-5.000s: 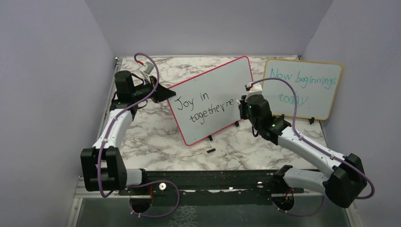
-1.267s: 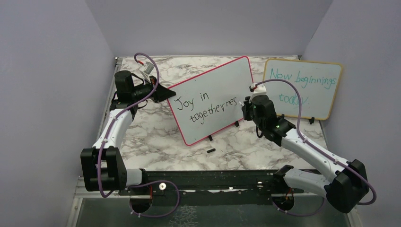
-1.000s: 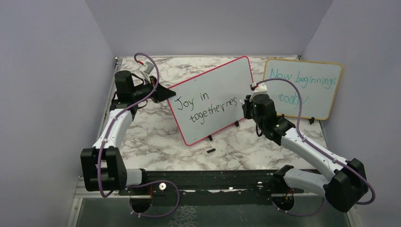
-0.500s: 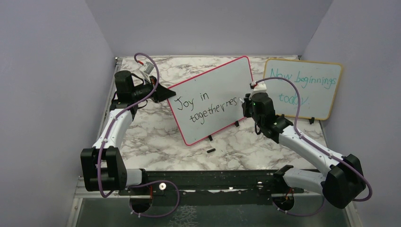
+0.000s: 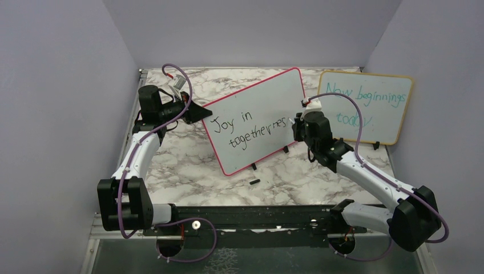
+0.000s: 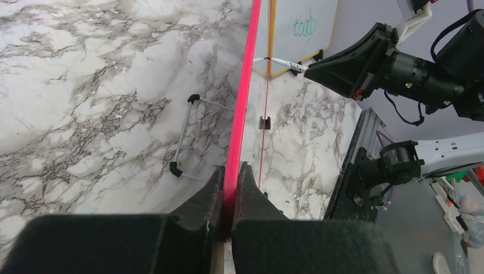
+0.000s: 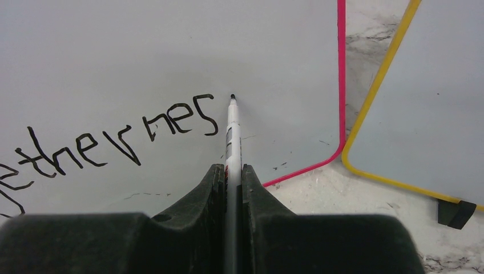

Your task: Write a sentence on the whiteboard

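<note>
Jaws of the left gripper (image 6: 231,171) are clamped on the left edge of the whiteboard (image 5: 268,97), which is stood mid-table. Just right of the sentence (image 5: 246,130), ending "togethernes", a marker (image 7: 232,123) is pinched between the jaws of the right gripper (image 7: 233,170).

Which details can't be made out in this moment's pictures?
- Right wrist view: whether the marker tip touches the whiteboard; no depth cue.
- Same view: start of the sentence, cut off at the left edge.
- Left wrist view: whiteboard is edge-on, so its writing is hidden.
- Top view: small black piece near the whiteboard's feet, too small to identify.
</note>
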`<action>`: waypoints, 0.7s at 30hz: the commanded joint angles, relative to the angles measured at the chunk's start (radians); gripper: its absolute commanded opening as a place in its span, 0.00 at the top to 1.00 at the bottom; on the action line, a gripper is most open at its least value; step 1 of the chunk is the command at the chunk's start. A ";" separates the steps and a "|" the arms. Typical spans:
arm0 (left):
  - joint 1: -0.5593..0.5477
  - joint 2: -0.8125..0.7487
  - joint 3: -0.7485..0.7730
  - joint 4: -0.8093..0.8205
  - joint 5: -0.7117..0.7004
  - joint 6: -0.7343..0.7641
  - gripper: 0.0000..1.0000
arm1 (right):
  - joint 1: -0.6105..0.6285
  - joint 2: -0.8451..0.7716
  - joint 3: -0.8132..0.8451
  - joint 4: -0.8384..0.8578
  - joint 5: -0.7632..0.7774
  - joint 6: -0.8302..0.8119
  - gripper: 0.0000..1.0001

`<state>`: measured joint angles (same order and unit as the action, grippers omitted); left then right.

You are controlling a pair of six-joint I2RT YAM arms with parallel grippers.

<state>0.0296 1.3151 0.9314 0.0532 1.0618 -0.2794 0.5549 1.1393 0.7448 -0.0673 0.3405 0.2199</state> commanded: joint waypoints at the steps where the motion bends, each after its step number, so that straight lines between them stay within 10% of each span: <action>1: -0.009 0.037 -0.019 -0.087 -0.128 0.112 1.00 | -0.006 -0.005 0.022 0.051 -0.044 -0.010 1.00; 21: -0.010 0.037 -0.019 -0.087 -0.128 0.112 1.00 | -0.006 -0.012 0.021 0.051 -0.067 -0.017 1.00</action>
<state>0.0296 1.3151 0.9314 0.0528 1.0618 -0.2794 0.5545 1.1362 0.7448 -0.0498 0.3149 0.2150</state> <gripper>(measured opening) 0.039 0.164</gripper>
